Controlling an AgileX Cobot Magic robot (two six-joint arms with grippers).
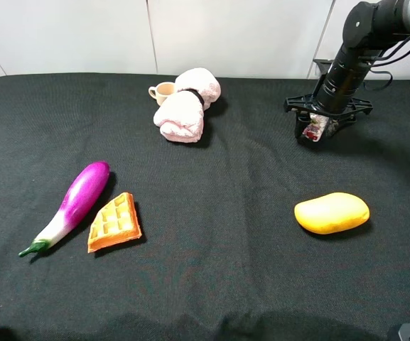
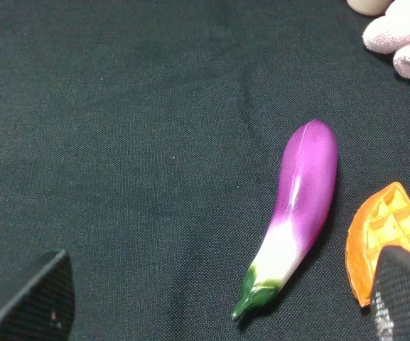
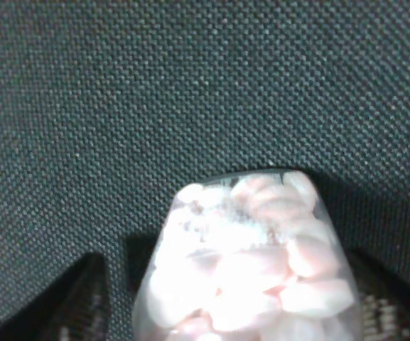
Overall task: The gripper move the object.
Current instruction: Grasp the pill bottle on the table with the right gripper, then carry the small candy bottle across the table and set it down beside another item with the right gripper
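Note:
My right gripper (image 1: pixel 315 132) hangs from the black arm at the back right and is shut on the small clear jar (image 1: pixel 313 128), holding it tilted just above the black cloth. In the right wrist view the jar (image 3: pixel 247 263) with its pink contents fills the space between the dark fingers (image 3: pixel 77 305); its cap is hidden. My left gripper (image 2: pixel 222 302) is open and empty, its fingertips (image 2: pixel 38 298) wide apart above the cloth near the eggplant. The left gripper itself is out of the high view.
A yellow mango (image 1: pixel 331 212) lies in front of the jar. A purple eggplant (image 1: pixel 73 204) and an orange waffle piece (image 1: pixel 114 222) lie front left. A pink plush (image 1: pixel 187 105) and a beige cup (image 1: pixel 163 91) sit at the back middle.

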